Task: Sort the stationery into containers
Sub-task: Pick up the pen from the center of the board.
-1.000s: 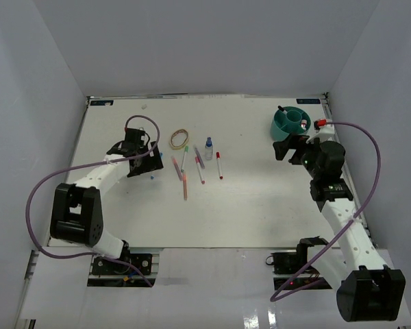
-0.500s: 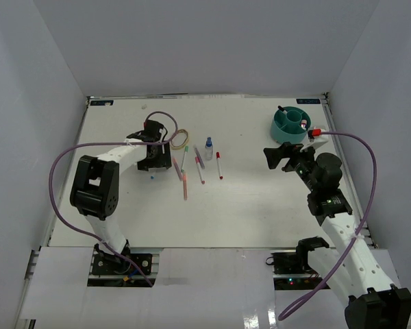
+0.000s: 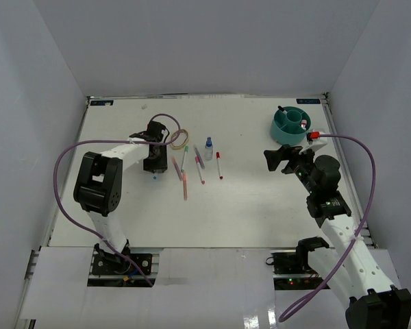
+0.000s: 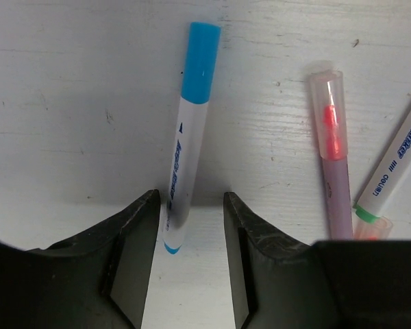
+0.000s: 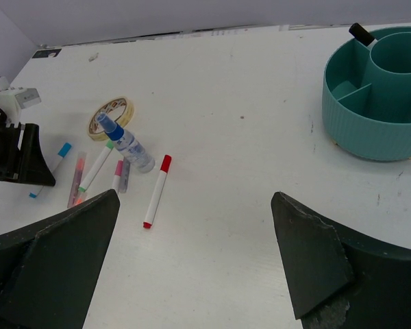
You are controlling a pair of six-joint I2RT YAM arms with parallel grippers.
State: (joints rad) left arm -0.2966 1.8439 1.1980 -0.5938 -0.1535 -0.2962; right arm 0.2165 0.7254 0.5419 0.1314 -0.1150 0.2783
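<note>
Left hand (image 4: 190, 199) over blue pen (image 4: 190, 137)
Fingers either side, not clamped yet; right hand (image 5: 195, 199) wide open, empty.

the green-capped pen (image 4: 396, 168) runs off the left wrist view's right edge, and the clear-capped pen (image 4: 335, 178) ends behind the left gripper (image 4: 190, 205). the teal organiser (image 5: 370, 130) is cut by the right wrist view's edge.

The white counter (image 3: 260, 212) carries a round teal organiser (image 3: 279, 130) near its far right corner. Left of centre lies a loose cluster. A roll of tan tape sits farthest back, with a small blue-capped bottle (image 3: 208, 148) just beside it. Nearer are a green-capped pen (image 3: 183, 157), a red-capped pen (image 3: 219, 165) and a pink pen (image 3: 185, 186). A blue-capped pen (image 4: 189, 130) lies leftmost.
</note>
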